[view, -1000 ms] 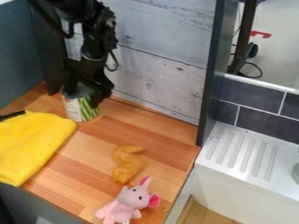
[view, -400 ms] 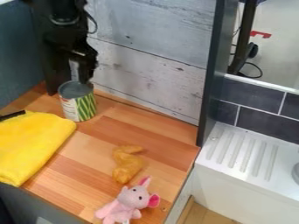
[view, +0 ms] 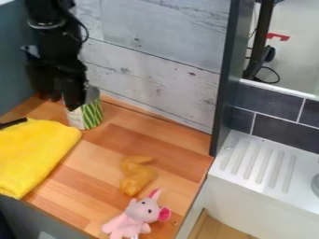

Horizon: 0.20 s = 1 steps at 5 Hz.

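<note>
The black gripper point(view: 60, 95) hangs at the upper left, pointing down, with its fingers apart and nothing seen between them. Its right finger covers the upper left part of a can point(view: 92, 115) with a green striped label, which stands upright near the back wall. Whether they touch, I cannot tell. A yellow cloth point(view: 34, 151) lies to the left and nearer the camera. On the middle of the wooden counter is an orange-brown toy piece point(view: 135, 175). A pink plush toy point(view: 140, 215) with dark pink ears sits at the front.
The wooden counter point(view: 93, 172) is bounded by a whitewashed plank wall point(view: 162, 79) behind and a dark upright panel point(view: 224, 93) on the right. Beyond that panel is a white ridged drainboard point(view: 259, 163). A black handle point(view: 14, 123) lies at the cloth's back edge.
The gripper rose off the can and moved left, then came lower, now in front of the can's left side. The can, cloth and toys have stayed put.
</note>
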Tool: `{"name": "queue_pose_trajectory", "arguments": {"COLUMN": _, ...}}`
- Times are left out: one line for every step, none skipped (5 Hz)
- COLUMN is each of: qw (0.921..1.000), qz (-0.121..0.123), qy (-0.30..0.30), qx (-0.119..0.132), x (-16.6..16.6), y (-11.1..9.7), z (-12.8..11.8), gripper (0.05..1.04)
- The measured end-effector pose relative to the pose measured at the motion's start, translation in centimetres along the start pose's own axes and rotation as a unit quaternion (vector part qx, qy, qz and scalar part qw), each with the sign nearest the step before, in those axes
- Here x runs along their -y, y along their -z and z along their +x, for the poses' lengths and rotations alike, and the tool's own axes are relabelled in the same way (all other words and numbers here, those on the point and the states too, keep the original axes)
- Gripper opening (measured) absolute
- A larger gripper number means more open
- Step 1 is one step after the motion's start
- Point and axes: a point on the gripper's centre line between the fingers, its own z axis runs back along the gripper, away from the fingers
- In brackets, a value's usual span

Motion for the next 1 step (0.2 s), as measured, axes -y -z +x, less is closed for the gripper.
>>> {"name": "queue_pose_trajectory", "arguments": {"qw": 0.9993, "qz": -0.018, "qy": 0.022, "qx": -0.023, "x": 1.36, "y": 0.05, "z": -2.86, "gripper": 1.001}}
